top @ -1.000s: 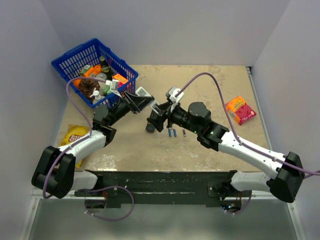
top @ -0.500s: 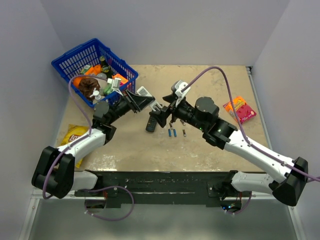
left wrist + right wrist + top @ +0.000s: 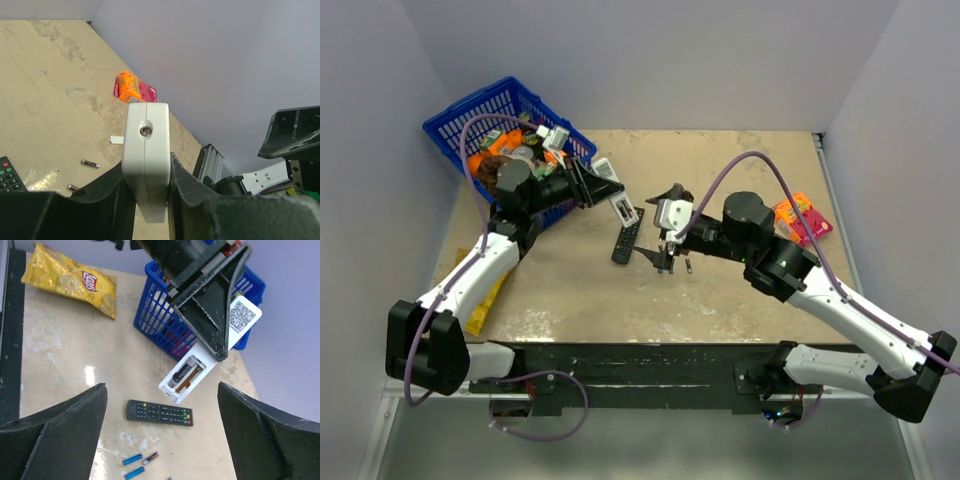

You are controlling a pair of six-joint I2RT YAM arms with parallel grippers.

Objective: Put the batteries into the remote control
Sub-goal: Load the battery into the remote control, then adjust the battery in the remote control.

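My left gripper (image 3: 146,172) is shut on the white remote control (image 3: 146,145) and holds it in the air, tilted, over the table (image 3: 620,208). The right wrist view shows its back with the battery compartment (image 3: 186,375) uncovered; a dark cell seems to lie in one slot. My right gripper (image 3: 161,387) is open wide and empty, a short way right of the remote control (image 3: 200,370) and above the loose batteries. On the table lie two blue batteries (image 3: 132,459) and a dark one (image 3: 151,458), with more dark ones (image 3: 90,163) near them.
A black remote (image 3: 626,238) lies just below the held one. A small white cover piece (image 3: 116,140) lies on the table. A blue basket (image 3: 470,115) of items stands at the back left, a yellow chips bag (image 3: 70,282) at the left edge, an orange-pink box (image 3: 802,220) on the right.
My right gripper has drawn back from the remote control to the right and opened wide. The left arm has turned a little, keeping the remote control in its grip.
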